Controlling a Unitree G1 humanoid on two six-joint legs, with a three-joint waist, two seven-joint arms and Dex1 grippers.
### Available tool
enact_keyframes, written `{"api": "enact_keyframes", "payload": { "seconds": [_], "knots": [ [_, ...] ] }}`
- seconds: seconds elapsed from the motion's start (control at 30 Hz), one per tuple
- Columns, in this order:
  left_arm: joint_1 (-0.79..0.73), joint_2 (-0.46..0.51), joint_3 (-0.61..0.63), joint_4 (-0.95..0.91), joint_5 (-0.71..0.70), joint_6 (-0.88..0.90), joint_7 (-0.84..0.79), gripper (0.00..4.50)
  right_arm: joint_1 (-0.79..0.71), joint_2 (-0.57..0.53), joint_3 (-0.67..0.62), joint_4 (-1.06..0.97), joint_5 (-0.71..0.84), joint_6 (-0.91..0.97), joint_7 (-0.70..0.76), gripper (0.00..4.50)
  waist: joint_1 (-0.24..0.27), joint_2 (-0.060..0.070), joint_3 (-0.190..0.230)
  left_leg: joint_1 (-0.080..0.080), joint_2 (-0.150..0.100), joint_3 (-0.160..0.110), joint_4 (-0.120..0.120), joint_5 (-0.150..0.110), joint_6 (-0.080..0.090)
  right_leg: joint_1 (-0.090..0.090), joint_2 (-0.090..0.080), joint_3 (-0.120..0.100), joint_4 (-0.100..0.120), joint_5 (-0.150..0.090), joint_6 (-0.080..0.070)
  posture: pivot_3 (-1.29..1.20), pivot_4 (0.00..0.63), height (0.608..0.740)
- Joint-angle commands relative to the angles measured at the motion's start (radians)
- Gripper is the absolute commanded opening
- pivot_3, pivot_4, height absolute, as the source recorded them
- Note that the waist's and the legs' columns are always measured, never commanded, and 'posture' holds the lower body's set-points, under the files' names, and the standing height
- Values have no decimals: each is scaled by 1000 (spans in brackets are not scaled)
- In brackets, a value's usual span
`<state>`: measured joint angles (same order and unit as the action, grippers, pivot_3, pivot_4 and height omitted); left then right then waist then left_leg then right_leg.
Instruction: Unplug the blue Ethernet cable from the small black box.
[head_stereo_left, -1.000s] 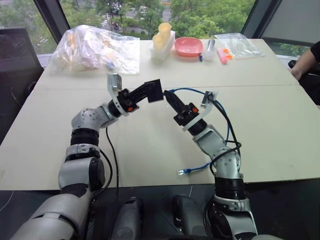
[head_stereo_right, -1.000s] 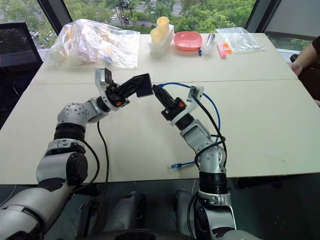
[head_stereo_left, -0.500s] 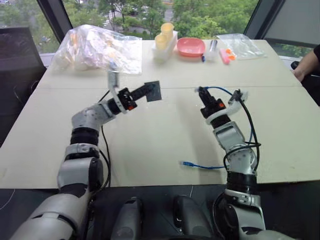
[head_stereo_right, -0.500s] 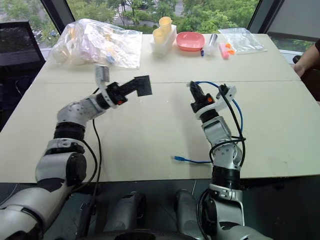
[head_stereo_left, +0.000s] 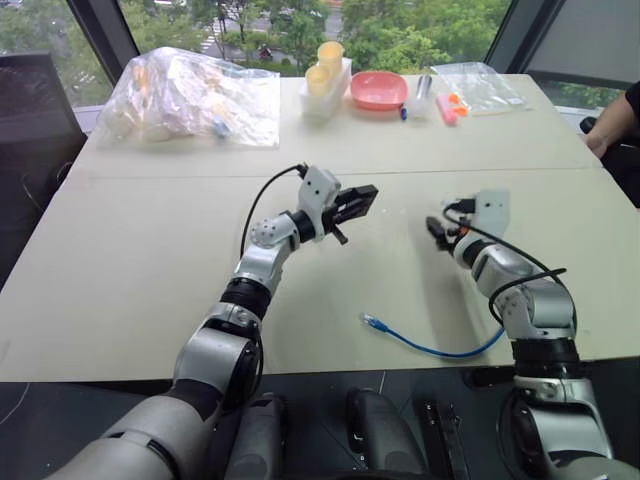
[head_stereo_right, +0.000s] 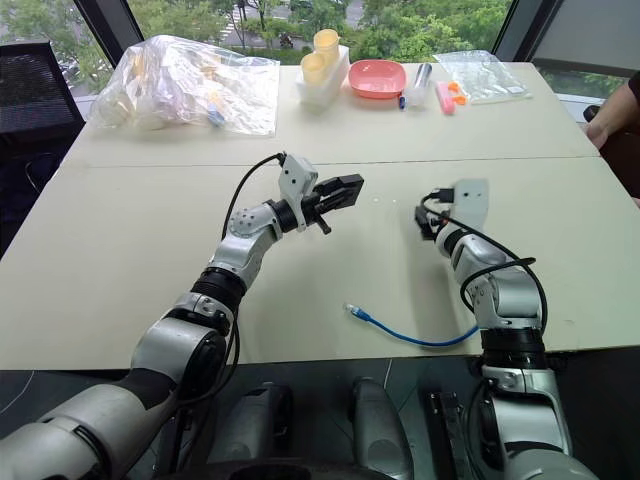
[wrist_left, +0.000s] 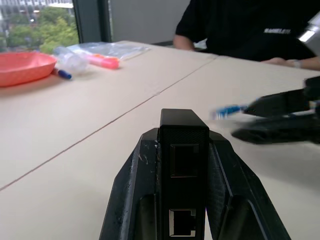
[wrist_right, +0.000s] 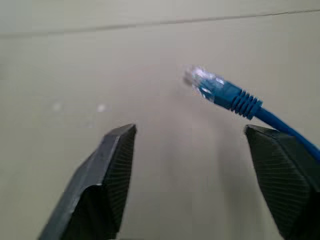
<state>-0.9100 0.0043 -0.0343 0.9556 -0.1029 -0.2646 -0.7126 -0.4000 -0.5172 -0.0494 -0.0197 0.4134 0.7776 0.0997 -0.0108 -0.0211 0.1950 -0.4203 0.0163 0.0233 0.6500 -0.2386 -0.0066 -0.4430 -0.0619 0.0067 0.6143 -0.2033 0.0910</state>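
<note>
Small flat matte black square box (wrist_left: 183, 170) clamped between the closed fingers of the left end effector (head_stereo_left: 350, 205), raised over the pale worktop (head_stereo_left: 150, 270), both ports empty. Thin bright blue Ethernet cable (head_stereo_left: 430, 347) already free, plug (wrist_right: 212, 87) loose just ahead of the wide-open right end effector (wrist_right: 192, 170), toward 1 o'clock. From there trailing toward 4 o'clock along the near worktop edge; right arm clearly nearer.

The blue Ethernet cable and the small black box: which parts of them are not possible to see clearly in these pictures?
- Blue Ethernet cable: its far end passes behind the right arm in the eye views; in the right wrist view the plug is blurred.
- Small black box: its sides are covered by the left gripper fingers; the bottom edge cuts it off.
</note>
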Motion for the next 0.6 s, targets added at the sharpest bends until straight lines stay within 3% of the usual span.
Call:
{"api": "enact_keyframes", "payload": {
  "seconds": [0.03, 0.13, 0.23, 0.3, 0.53, 0.57, 0.6],
  "knots": [
    [-51, -16, 7, 47, 21, -72, 50, 529, 24, -42, 10, -146, -2, 104, 49, 4459, 0, 0, 0, -1, 0, 0, 1, 0, 0, 0, 0, 0, 0, 0, 0, 0, 150, 740],
    [-62, -30, 2, 103, 39, -108, 78, 529, 52, -40, -39, -247, 44, 179, 75, 4459, 3, 0, 0, -2, 0, 0, 3, 0, 0, 0, 0, 0, -1, 1, 1, 0, 150, 740],
    [-60, -40, -4, 138, 52, -130, 78, 529, 40, 54, -154, -286, 134, 228, 51, 4459, 2, -1, 0, -3, 0, 0, 3, 0, 0, 0, -1, 0, -1, 1, 2, 0, 150, 740],
    [-60, -43, -1, 151, 56, -139, 75, 1568, 51, 58, -155, -290, 115, 220, 56, 4500, 3, 0, 0, -3, 0, 0, 3, 0, 0, 0, 0, 0, -1, 1, 2, 0, 150, 740],
    [-64, -28, 5, 133, 62, -141, 79, 4128, 69, 82, -131, -297, 83, 192, 62, 4500, 1, 0, 0, -3, 0, 0, 3, 0, 0, 0, -1, 0, -1, 1, 2, 0, 150, 740],
    [-63, -14, 4, 104, 58, -120, 65, 4467, 71, 83, -129, -301, 83, 186, 69, 4500, 0, 0, 0, -2, 0, 0, 3, 0, 0, 0, -1, 0, -1, 1, 2, 0, 150, 740],
    [-61, -5, 4, 82, 54, -105, 54, 4467, 73, 83, -129, -303, 82, 182, 74, 4500, 0, 0, 0, -2, 0, 0, 3, 0, 0, 0, 0, 0, -1, 1, 2, 0, 150, 740]
  ]
}}
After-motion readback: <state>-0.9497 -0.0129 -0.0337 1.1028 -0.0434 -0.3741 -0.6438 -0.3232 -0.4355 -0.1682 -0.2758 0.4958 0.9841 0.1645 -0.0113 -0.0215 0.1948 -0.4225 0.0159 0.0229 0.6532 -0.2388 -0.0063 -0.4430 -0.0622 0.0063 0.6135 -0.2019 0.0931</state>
